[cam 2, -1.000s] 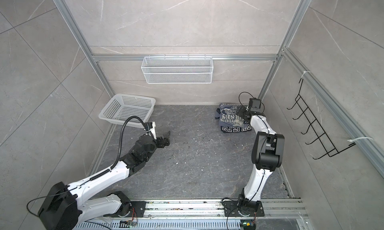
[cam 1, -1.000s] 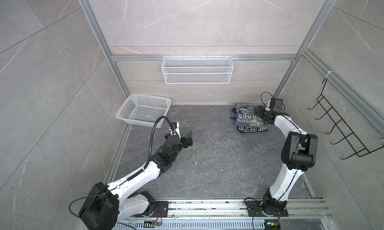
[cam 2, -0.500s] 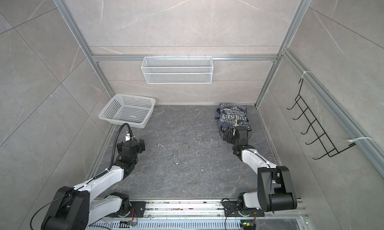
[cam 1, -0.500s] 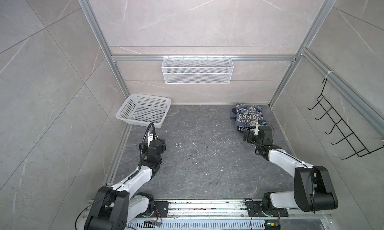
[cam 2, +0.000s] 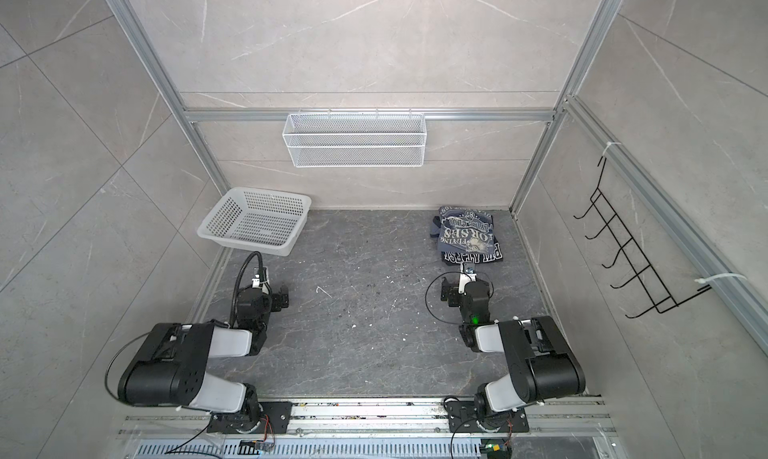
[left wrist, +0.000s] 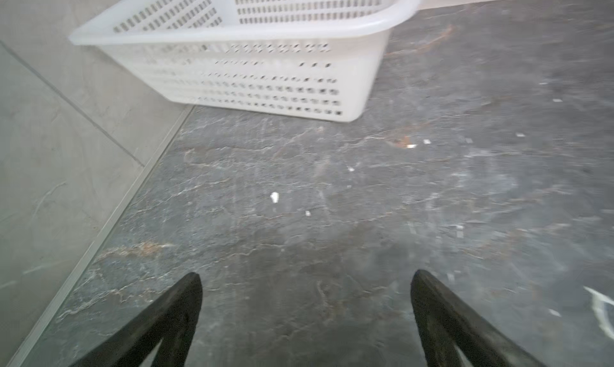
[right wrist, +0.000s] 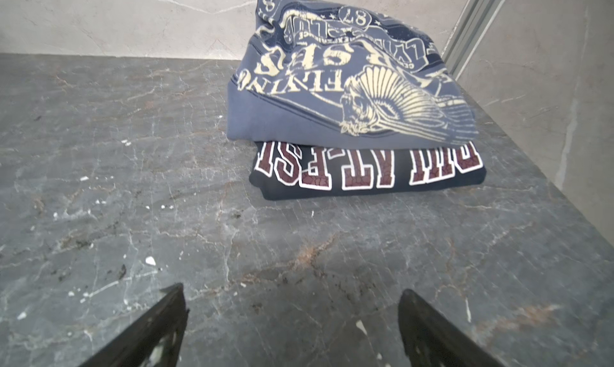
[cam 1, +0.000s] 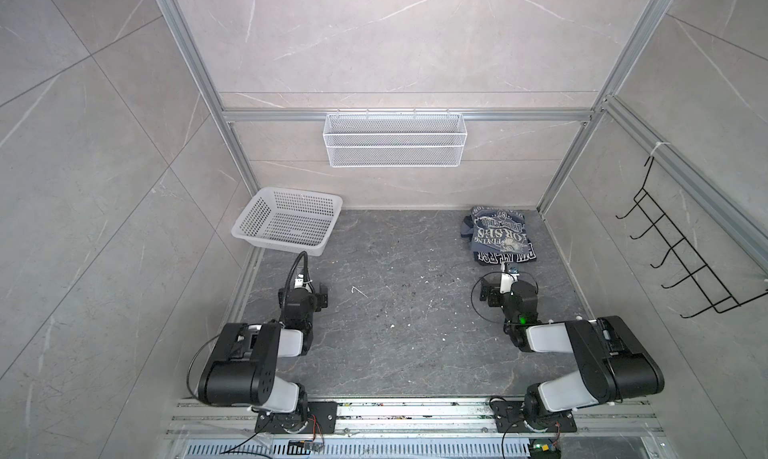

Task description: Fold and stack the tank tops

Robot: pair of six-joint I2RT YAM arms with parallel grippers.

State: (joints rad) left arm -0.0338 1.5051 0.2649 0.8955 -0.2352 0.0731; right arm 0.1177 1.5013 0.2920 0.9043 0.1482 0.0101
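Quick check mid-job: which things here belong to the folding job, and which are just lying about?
Job:
- blue-grey tank top, folded, lying on the navy tank top
- left gripper and right gripper, both open and empty

Lying about:
- white plastic basket
- wire wall basket
- black hook rack

Far right, the slate-blue tank top [right wrist: 299,116] and navy tank top [right wrist: 365,172] are soft matt cloth, the dark-red lettering cracked. The basket [left wrist: 232,33], far left, is smooth, faintly glossy white plastic. The bench [right wrist: 199,232] looks like matt, veined stone.
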